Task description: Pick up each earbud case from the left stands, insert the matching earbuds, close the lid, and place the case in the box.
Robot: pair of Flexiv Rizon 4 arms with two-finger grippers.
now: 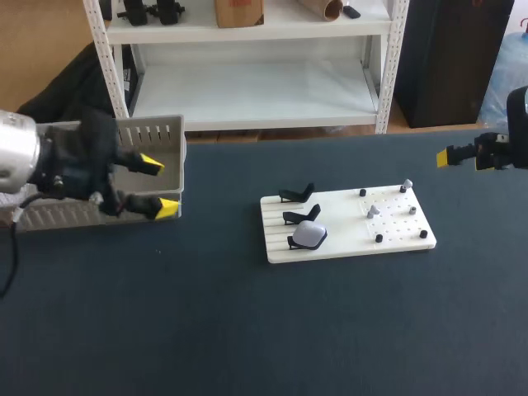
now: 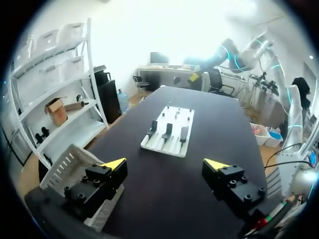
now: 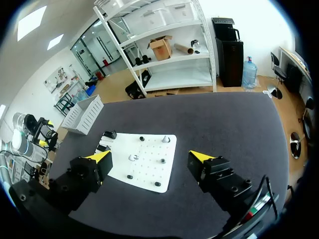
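Earbud case (image 1: pixel 311 234) on nearest stand (image 1: pixel 294 242)

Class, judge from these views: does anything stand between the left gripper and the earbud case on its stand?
Nothing visible does. The left gripper hangs open beside the box, and only bare table lies between it and the earbud case on its stand.

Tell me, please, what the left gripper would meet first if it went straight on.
Likely the stand end of the tray: the left gripper points at it across bare table. Depth is unclear; it could touch the table first.
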